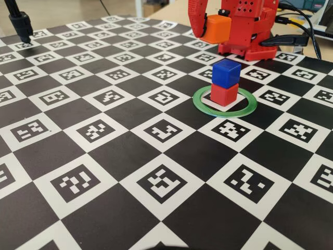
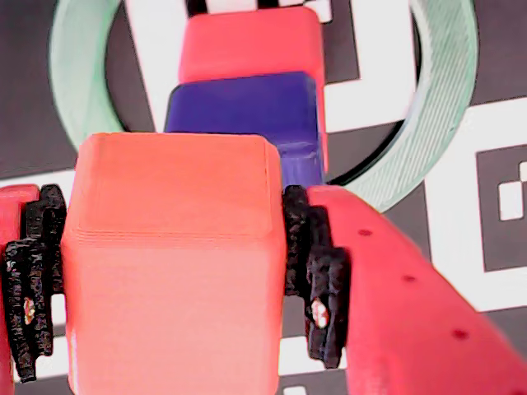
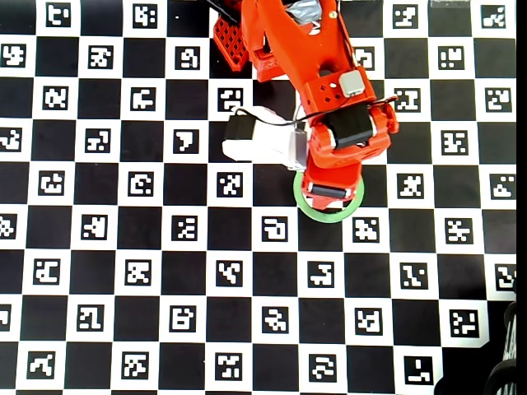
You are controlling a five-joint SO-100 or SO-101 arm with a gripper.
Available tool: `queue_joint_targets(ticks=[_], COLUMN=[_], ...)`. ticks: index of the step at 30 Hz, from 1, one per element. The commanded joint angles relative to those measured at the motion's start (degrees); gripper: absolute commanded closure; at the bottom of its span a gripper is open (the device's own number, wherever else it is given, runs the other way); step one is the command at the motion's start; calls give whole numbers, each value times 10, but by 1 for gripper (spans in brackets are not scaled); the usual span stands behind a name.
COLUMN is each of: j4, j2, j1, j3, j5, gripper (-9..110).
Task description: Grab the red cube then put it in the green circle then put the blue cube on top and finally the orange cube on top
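Observation:
The red cube (image 1: 224,95) stands inside the green circle (image 1: 225,101) with the blue cube (image 1: 226,72) stacked on it. In the wrist view the red cube (image 2: 247,41) and blue cube (image 2: 243,107) show beyond the orange cube (image 2: 173,263), inside the green circle (image 2: 445,107). My gripper (image 2: 173,271) is shut on the orange cube, black pads (image 2: 317,271) pressing both sides. In the fixed view the orange cube (image 1: 215,28) hangs in my gripper (image 1: 212,29) above and behind the stack. From overhead the arm hides the cubes; only the green circle (image 3: 309,210) shows.
The board (image 1: 104,156) is a black and white checker of marker squares. The red arm base (image 1: 250,26) stands behind the stack with cables (image 1: 307,31) to its right. A black stand (image 1: 21,23) rises at the far left corner.

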Motion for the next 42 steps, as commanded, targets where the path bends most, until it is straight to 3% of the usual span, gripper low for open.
queue_joint_targets(ticks=[1,18,42], j4=[4,-32,-68], j2=[60,63,32], j1=[-2,-87,-95], j3=[1,33,52], j5=[3,44,27], gripper=[92,92,93])
